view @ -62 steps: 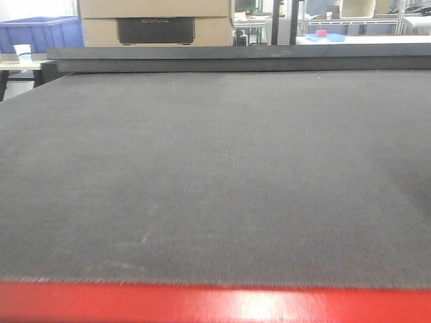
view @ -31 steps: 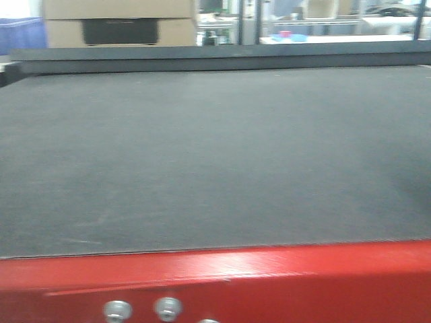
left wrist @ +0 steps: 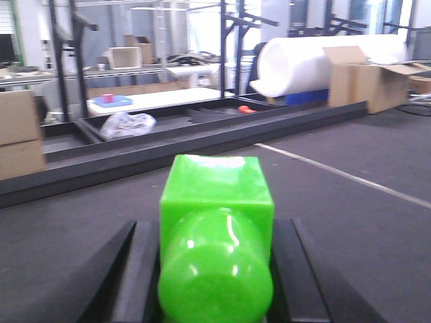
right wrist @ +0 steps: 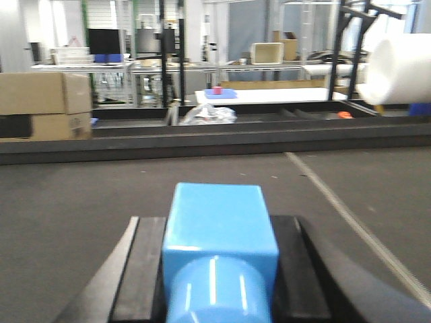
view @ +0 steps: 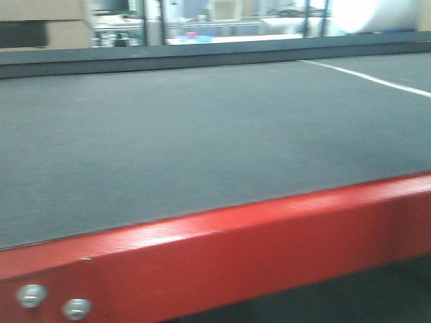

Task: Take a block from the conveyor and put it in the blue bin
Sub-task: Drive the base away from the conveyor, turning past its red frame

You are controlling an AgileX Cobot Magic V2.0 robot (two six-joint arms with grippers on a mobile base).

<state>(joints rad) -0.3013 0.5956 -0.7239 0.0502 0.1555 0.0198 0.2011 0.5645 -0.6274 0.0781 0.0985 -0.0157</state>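
Green block [left wrist: 217,202]: bright glossy green; a cube-shaped body with a rounded stud facing the camera, with light glinting on the stud.
Blue block [right wrist: 219,215]: light blue and of the same form, a cube with a round stud at the near end.
Left gripper [left wrist: 215,232]: clamped on the green block, with black fingers [left wrist: 135,269] against both flanks.
Right gripper [right wrist: 217,232]: clamped on the blue block, with black fingers [right wrist: 145,269] flush on either side.
Location of blocks: each sits between its gripper's fingers, over the conveyor [view: 202,128]. Whether either underside touches the belt cannot be told.
Conveyor: wide, flat, dark grey, finely woven. A dark raised rail [view: 202,57] runs along the far edge and a white line [view: 367,77] crosses the right part. A red frame [view: 269,235] with two bolts [view: 31,295] runs along the near edge.
Hidden or cut off: the near ends of both blocks and the finger roots run off the bottom of the wrist views. The front view is blurred throughout.
Writing: the dark panel on the cardboard boxes [right wrist: 44,104] is too soft to read.
Background: a white roll [left wrist: 316,64] and a crumpled plastic bag [left wrist: 126,124] lie beyond the rail.
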